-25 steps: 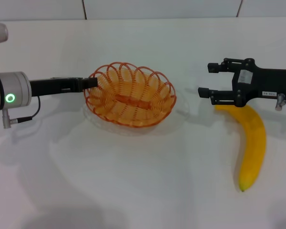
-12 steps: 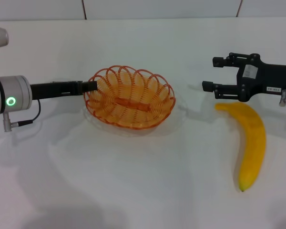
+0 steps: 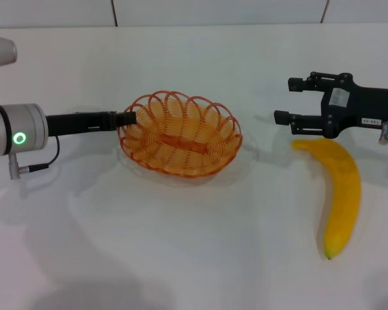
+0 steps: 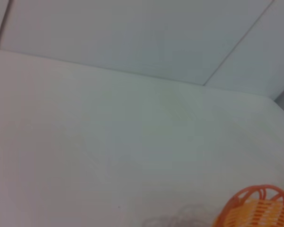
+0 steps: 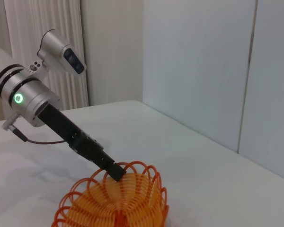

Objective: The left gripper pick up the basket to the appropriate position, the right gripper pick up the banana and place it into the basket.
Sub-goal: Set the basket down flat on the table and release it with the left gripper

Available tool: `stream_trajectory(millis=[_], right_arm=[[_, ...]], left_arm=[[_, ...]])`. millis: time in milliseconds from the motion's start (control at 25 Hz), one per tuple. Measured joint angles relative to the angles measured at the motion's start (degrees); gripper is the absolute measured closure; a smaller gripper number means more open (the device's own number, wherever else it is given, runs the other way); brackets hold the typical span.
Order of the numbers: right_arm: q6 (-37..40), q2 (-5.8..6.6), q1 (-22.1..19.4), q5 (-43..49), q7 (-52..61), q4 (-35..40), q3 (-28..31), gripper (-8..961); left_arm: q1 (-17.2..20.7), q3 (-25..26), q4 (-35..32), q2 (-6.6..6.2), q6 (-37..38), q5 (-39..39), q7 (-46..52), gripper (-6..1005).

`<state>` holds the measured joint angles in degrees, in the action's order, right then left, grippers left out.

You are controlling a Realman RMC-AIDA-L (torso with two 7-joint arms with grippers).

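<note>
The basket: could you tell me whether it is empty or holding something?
Empty: the basket shows only bare wicker, the banana on the table.

**Count: one basket, one banana, two grippers**

One basket (image 3: 180, 134) sits near the middle of the table (image 3: 194, 258). One banana (image 3: 341, 194) lies at about 3 o'clock from it, well apart. Two grippers are in view: the left gripper (image 3: 127, 119) at the basket's 9 o'clock rim, and the right gripper (image 3: 286, 101) at the banana's 11 o'clock end. Two arms carry them, one on each side. One green ring light (image 3: 18, 138) glows on the left arm. One table holds everything.
</note>
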<state>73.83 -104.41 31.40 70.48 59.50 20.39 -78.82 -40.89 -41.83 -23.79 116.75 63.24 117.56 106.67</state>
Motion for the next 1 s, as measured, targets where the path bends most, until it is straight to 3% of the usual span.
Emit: stream_trajectory(millis=[1000], right_arm=[[-0.3, -0.09, 0.1, 0.0, 0.0, 0.0, -0.4, 188]], left_arm=[[0.4, 0.0, 0.1, 0.06, -0.2, -1.6, 0.4, 901]])
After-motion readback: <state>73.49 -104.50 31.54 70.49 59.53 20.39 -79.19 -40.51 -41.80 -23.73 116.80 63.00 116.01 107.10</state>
